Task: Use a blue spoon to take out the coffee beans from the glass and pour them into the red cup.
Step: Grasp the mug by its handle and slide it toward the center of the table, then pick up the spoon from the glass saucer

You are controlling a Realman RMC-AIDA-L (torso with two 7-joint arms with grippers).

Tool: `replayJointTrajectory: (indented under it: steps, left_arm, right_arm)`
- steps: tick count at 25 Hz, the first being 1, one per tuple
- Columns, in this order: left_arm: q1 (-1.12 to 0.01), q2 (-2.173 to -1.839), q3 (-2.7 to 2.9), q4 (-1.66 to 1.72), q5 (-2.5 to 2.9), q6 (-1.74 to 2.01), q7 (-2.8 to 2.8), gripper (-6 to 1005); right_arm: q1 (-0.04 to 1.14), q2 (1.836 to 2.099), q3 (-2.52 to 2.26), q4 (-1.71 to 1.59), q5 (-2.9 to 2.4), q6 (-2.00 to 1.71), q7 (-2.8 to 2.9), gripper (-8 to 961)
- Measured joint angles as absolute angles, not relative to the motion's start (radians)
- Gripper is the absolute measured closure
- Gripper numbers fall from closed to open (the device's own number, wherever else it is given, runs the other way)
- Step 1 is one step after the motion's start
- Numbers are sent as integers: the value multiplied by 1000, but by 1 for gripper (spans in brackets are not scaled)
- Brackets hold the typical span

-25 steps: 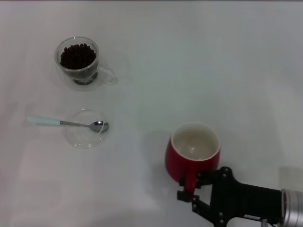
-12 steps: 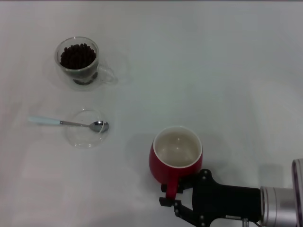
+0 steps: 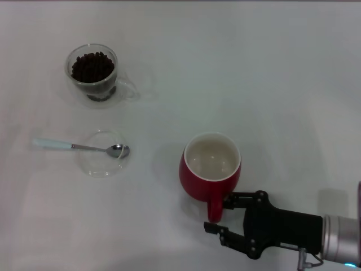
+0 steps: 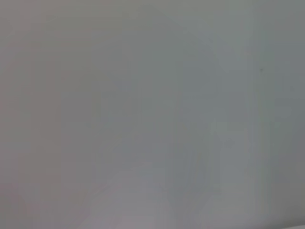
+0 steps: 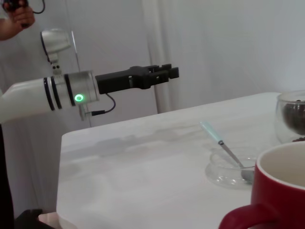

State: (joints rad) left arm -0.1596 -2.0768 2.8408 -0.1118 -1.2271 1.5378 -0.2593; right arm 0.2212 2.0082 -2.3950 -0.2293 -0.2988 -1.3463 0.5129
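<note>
Table (image 3: 271, 68): white surface filling the head view; carries every item below.
Red cup (image 3: 211, 166): lower centre of the head view, upright, cream inside bare (no beans in it), loop handle pointing toward the bottom edge.
Right gripper (image 3: 223, 215): lower right of the head view, fingers spread, tips on either side of the cup's handle end; whether they touch the handle cannot be told.
Left gripper (image 5: 162, 72): seen only in the right wrist view, upper centre, held in the air off the table's far side, well apart from all objects; fingers part open (its own wrist camera shows only blank surface).
Glass (image 3: 93, 73): upper left of the head view, upright, side handle toward frame right.
Glass dish (image 3: 102, 153): left of centre, below the glass, holding nothing but the spoon's bowl.
Blue spoon (image 3: 79, 147): lying flat, metal bowl resting over the dish, pale handle reaching toward the left edge; untouched.
Coffee beans (image 3: 92, 66): heaped in the glass; none visible elsewhere.
Progress: judged at the very start; no scoop taken, nothing poured. Left: grasp spoon, scoop, carry, tip into cup.
</note>
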Motion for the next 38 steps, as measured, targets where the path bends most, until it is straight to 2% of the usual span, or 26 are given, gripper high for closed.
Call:
replayJointTrajectory:
  steps: [6,11,15,21,26,32,38]
  left_arm:
    - [-165,-2075,2837,-116,-1229,1529,-259,529]
    - [-169,-2075,2834,-113,-1233,1522,-262,528]
    - [-164,-2076,2838,-94,-1231,1525,-291,528]
    - [-125,-2076,2842,24,-1209,1537,-452,528]
    - [-104,-2075,2842,48,-1110,1552,-827,525]
    - [-118,-2072,2843,-23,-990,1517,-1370,522]
    - [-134,-2071,2843,-28,-898,1454,-1596,519]
  right_arm:
    - [212,2005,-2385,-179,-298,-1436,514,490]
    - [209,2003,-2344,-89,-297,-1542,508,384]
    - [210,1993,-2284,7,-297,-1642,506,383]
    - [209,1944,-2180,88,-297,-1768,501,386]
    - [212,1909,-2134,100,-286,-1822,500,388]
    - [244,1900,-2131,100,-274,-1824,492,390]
    - [257,1897,-2130,101,-273,-1818,478,390]
